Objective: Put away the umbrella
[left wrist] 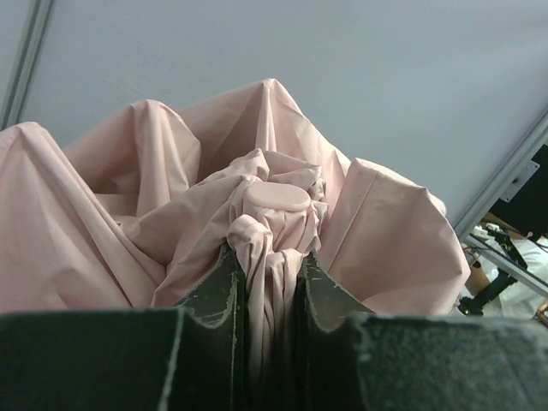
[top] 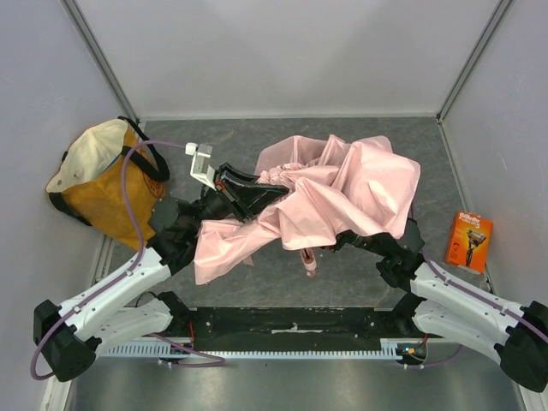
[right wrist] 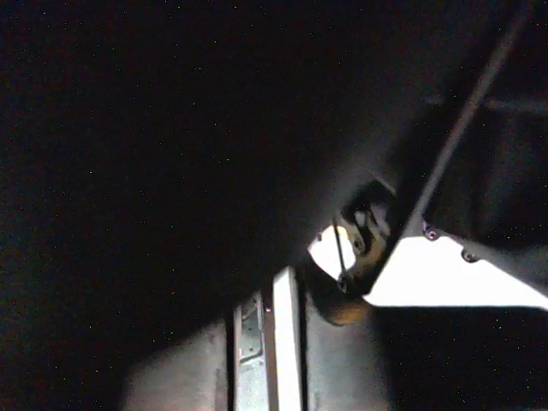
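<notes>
Evidently the left claw (left wrist: 270,261) clamps the umbrella (top: 342,184) by its bunched crown, its shaft running down toward the near edge and its loose canopy draped rightward over the right claw, whose state I cannot tell under the fabric.

A dark grey speckled worktop (top: 360,137) is boxed in by 3 plain, pale grey walls; the back wall (top: 291,51) stands along its far edge, the left wall (top: 34,86) and the right wall (top: 514,128) along its sides; 1 slim metal post (top: 98,51) rises at the far left corner, another post (top: 474,51) at the far right; a pale perforated rail (top: 282,349) runs along the near edge, brushed metal sheet (top: 291,385) beyond it; light is soft and even, shadows faint.
</notes>
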Controlling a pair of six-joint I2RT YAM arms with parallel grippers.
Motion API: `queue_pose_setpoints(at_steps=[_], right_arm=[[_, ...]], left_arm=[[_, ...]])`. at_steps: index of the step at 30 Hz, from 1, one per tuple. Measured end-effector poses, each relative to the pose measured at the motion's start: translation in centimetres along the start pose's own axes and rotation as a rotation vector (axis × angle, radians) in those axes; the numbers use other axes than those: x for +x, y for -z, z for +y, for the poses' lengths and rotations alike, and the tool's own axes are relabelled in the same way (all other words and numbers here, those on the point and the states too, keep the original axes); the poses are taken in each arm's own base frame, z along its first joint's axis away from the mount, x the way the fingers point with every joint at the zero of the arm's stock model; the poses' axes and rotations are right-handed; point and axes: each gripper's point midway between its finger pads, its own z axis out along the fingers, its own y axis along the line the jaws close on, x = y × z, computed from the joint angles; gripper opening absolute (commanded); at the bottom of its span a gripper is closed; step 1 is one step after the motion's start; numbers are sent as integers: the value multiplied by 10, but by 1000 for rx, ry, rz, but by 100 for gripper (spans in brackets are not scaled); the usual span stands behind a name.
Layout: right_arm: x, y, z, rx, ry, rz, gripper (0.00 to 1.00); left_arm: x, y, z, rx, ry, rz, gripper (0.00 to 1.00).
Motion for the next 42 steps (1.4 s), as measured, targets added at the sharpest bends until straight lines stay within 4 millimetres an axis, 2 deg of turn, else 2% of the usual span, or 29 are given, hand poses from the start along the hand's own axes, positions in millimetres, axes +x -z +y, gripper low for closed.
queue_pose_setpoints(at_steps=[4,12,17,22,26,29,32,36,37,41,42], right_arm=[[1,0,-3,37,-27,-25,61],[13,1,0,142,-39,-41,66],[11,18,-10,233,13,-58,74],[21,29,-8,230,10,-25,75],[42,30,-2,193,-1,59,75],[48,29,2,176,5,112,69],[42,21,1,195,31,135,64],[44,17,3,227,73,131,50],[48,15,2,247,89,140,49],[64,7,10,326,187,175,65],[67,8,13,338,207,178,66]], left_arm=[[-4,9,5,-75,54,-35,2],[1,24,25,-277,202,-37,2],[8,31,43,-389,222,-21,2],[15,35,45,-420,233,6,2],[6,37,53,-458,218,-34,2],[2,38,56,-485,209,-45,2],[-2,39,58,-506,206,-55,2],[-8,39,60,-529,201,-75,2],[-9,40,62,-543,201,-77,2],[-6,43,70,-590,204,-71,2],[-4,44,71,-598,208,-65,2]])
